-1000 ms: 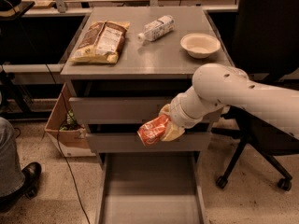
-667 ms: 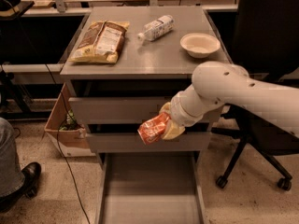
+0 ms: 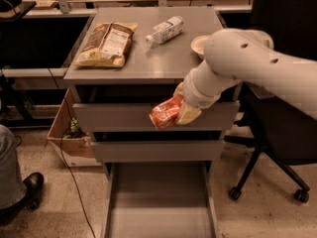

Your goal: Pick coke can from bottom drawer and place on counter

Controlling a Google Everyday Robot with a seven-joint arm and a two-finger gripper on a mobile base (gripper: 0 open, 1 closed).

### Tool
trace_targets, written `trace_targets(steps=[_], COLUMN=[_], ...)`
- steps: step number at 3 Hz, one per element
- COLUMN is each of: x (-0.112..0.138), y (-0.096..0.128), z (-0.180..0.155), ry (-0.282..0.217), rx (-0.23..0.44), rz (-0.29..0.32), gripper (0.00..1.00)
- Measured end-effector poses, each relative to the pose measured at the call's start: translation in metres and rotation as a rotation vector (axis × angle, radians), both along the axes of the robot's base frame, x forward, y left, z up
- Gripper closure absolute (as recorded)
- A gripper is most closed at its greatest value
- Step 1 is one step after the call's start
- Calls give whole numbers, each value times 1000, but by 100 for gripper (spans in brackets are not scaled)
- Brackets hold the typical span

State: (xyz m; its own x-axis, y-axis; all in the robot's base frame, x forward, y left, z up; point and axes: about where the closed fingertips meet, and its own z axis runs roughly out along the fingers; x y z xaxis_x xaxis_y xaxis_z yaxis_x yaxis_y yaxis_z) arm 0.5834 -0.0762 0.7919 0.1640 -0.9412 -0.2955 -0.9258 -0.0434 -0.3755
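My gripper (image 3: 174, 110) is shut on the red coke can (image 3: 166, 112) and holds it tilted in the air in front of the top drawer's face, just below the counter's front edge. The can's red body shows to the left of the yellowish fingers (image 3: 188, 114). The bottom drawer (image 3: 157, 202) is pulled open below, its grey floor bare. The counter (image 3: 148, 58) is the grey top of the cabinet, above and behind the can. My white arm comes in from the right and covers part of the counter's right side.
On the counter lie a chip bag (image 3: 105, 44) at the left, a clear plastic bottle (image 3: 165, 29) at the back middle and a white bowl (image 3: 200, 44) at the right, partly behind my arm. An office chair (image 3: 277, 148) stands to the right, a cardboard box (image 3: 69, 135) to the left.
My arm has lifted the coke can higher, from the level of the middle drawer to just under the counter's edge. The arm now covers more of the white bowl.
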Motion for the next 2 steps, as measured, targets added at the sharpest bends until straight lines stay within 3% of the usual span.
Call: trace_targets(steps=[1, 2], x=[56, 92], y=[-1, -3], z=[39, 68], ry=[-37, -66], rx=[8, 28], rz=[-24, -44], gripper=[100, 100])
